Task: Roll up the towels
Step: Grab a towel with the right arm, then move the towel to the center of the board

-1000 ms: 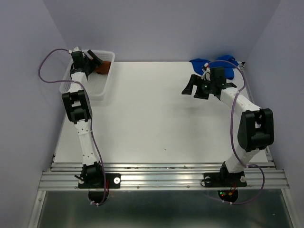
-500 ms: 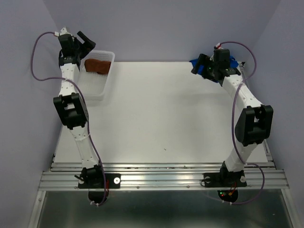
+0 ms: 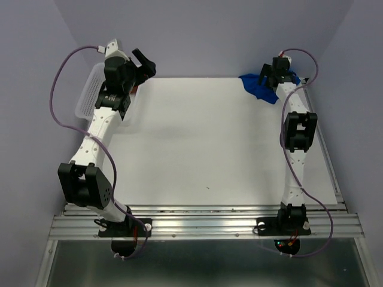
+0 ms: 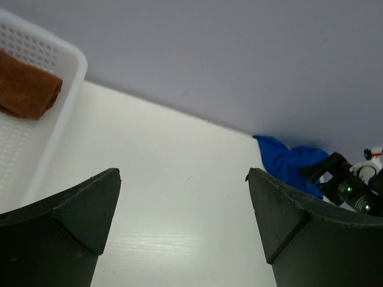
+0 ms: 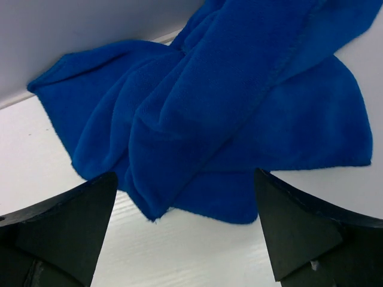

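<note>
The rust-brown towel (image 4: 27, 89) lies rolled inside the white mesh basket (image 4: 72, 66) at the table's far left. My left gripper (image 4: 182, 173) hangs open above the table just right of that basket, empty; from above, the left gripper (image 3: 145, 64) is at the basket's far right corner. The blue towel (image 5: 227, 113) lies crumpled and unrolled in the far right corner against the wall. My right gripper (image 5: 185, 173) is open just in front of and above its near edge, holding nothing. From above, the right gripper (image 3: 269, 75) hovers over the blue towel (image 3: 263, 91).
The basket (image 3: 90, 95) stands along the left wall, partly covered by my left arm. Lilac walls close in the table at the back and both sides. The white tabletop (image 3: 203, 143) stretches between the two arms.
My left gripper swung from behind the basket to its right side. The right arm straightened along the right edge, its gripper moving back and right to the blue towel. Both grippers stayed open.
</note>
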`<state>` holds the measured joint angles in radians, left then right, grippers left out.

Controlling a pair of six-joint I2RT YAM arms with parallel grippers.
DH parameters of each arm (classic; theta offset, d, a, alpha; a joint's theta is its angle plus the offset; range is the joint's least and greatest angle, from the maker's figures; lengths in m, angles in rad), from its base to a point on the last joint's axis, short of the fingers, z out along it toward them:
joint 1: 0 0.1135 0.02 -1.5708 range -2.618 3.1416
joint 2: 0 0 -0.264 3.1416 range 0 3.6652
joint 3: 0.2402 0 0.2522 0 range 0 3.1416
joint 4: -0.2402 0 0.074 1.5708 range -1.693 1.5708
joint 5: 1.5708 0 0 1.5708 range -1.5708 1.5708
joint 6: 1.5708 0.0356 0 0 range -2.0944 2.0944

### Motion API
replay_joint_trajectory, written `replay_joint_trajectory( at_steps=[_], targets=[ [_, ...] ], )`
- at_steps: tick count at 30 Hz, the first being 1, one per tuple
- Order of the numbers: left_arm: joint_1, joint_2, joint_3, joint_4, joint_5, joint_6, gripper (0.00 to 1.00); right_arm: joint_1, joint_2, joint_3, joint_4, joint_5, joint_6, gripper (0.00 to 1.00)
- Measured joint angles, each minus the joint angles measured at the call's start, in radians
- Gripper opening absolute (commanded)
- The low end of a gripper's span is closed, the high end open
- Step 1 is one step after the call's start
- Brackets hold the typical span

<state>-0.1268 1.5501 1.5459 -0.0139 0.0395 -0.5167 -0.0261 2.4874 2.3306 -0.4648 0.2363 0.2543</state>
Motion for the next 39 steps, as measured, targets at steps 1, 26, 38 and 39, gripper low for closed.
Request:
replay_joint_trajectory(
  at_steps=[1,26,38,39],
  targets=[
    [-0.018,-0.013,-0.045,0.011,-0.008,-0.001,0.99,0.002,0.037,0.031,0.006,0.003,-0.026,1.0],
    [-0.063,-0.098,-0.397,-0.119,-0.093,-0.071,0.99,0.073,-0.078,-0.026,0.007,-0.341,-0.225,0.01],
    [-0.063,-0.171,-0.475,-0.137,-0.058,-0.106,0.99,0.271,-0.9,-0.766,0.185,-0.663,-0.339,0.74],
    [-0.063,-0.172,-0.475,-0.139,-0.059,-0.106,0.99,0.261,-0.94,-0.872,0.187,-0.613,-0.322,1.0]
  ],
)
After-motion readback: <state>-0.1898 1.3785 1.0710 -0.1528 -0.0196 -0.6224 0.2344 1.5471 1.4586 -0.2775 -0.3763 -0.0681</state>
